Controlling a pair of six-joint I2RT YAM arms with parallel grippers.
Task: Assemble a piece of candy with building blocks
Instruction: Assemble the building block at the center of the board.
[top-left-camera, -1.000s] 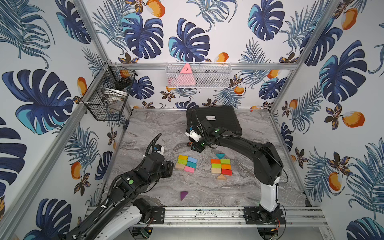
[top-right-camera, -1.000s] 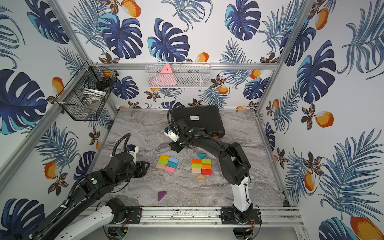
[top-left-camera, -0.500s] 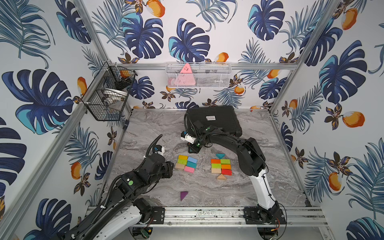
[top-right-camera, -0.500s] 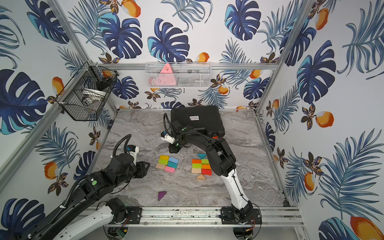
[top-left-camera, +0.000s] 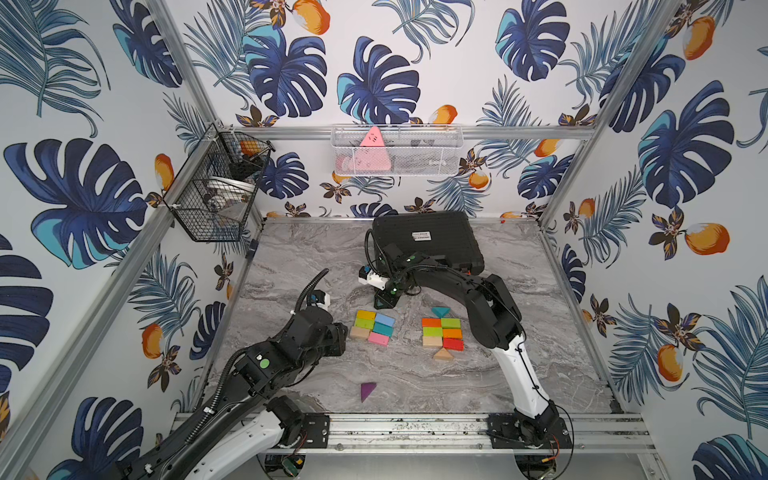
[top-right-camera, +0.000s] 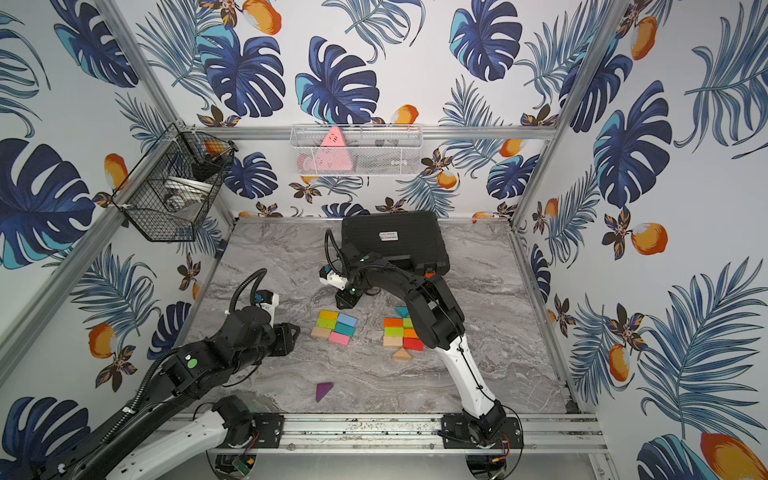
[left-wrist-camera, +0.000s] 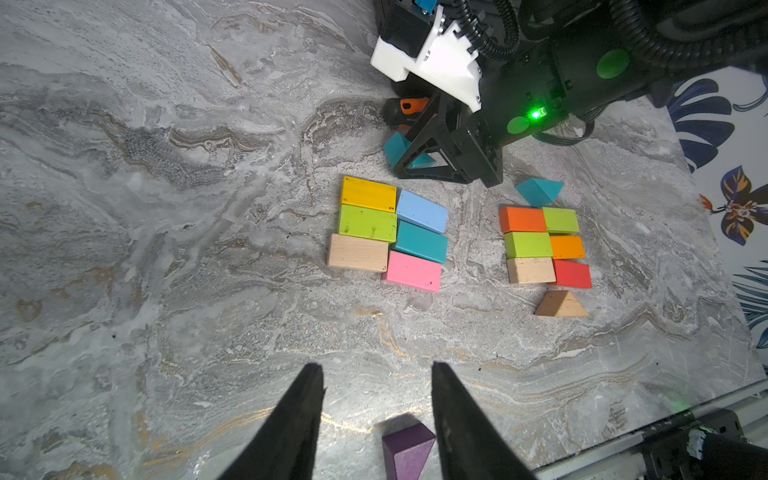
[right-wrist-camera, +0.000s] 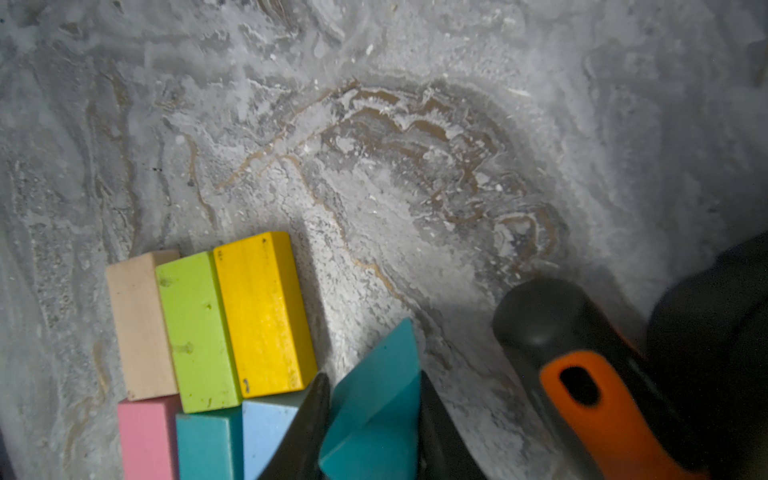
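Just behind the six-block rectangle (left-wrist-camera: 386, 232), at its far end, the fingers (right-wrist-camera: 309, 419) of the right gripper (right-wrist-camera: 372, 380) are clamped on the held teal triangle (right-wrist-camera: 374, 419), one finger on each flat face. Whether this block touches the marble table (top-left-camera: 291, 266) cannot be told. Next to the fingertips lie the yellow block (right-wrist-camera: 262, 316) and the light blue block (right-wrist-camera: 266, 432), which form the rectangle's far edge. On the fingers' other side lies the orange-handled screwdriver (right-wrist-camera: 602, 399).

The step in hand appears to be capping this end. The finished candy (left-wrist-camera: 544, 249) alongside serves as pattern: its teal end triangle (left-wrist-camera: 538, 191) and wooden triangle (left-wrist-camera: 561, 305) each point an apex at the body. To do the step well:
- Turn the held triangle apex-first toward the seam between yellow and light blue.
- Lower it straight down just clear of them.
- Part the fingers only once it rests flat.
- Do not slide it in. The light blue column already sits skewed and would likely shift under a sideways push.

Nearer the rail, the left gripper (left-wrist-camera: 374, 368) hangs with its fingers spread and empty. The purple triangle (left-wrist-camera: 407, 455) lies loose on the table in front of the rectangle. It is judged to be the cap for the near end.
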